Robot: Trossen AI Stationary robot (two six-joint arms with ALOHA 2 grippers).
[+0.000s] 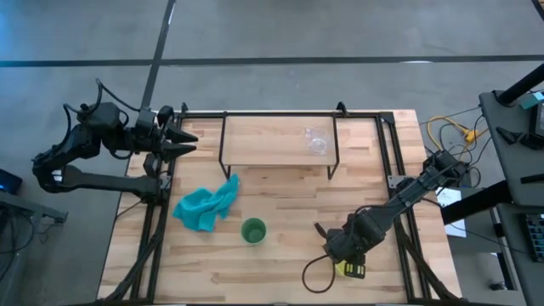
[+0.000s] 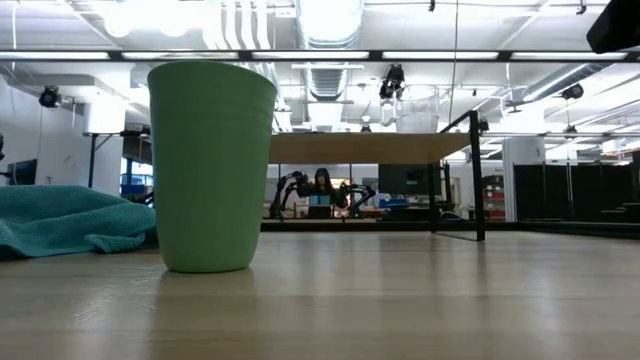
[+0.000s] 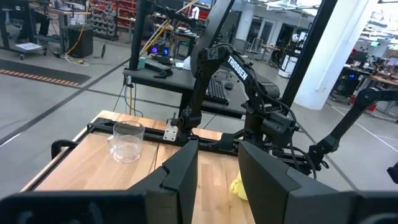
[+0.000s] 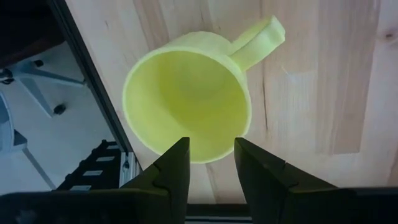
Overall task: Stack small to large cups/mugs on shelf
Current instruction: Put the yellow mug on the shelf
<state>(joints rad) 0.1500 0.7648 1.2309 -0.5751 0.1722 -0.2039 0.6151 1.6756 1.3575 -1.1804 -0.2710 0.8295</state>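
The yellow handled mug (image 4: 186, 99) stands upright on its base near the table's near right corner (image 1: 347, 269), mouth up. My right gripper (image 4: 211, 165) hangs open just above the mug's rim (image 1: 344, 255), with no visible touch. The green cup (image 1: 253, 230) stands on the table near the middle (image 2: 211, 165). The clear glass cup (image 1: 317, 143) stands on the shelf's plank (image 1: 272, 140), toward its right end (image 3: 127, 141). My left gripper (image 1: 191, 142) waits open at the shelf's left end (image 3: 217, 168).
A teal cloth (image 1: 206, 204) lies crumpled left of the green cup (image 2: 60, 220). A black cable loop (image 1: 316, 276) sticks out from the right arm above the table beside the right gripper. The table's black frame rail (image 4: 93, 106) runs close by the mug. Bare wood lies between shelf and green cup.
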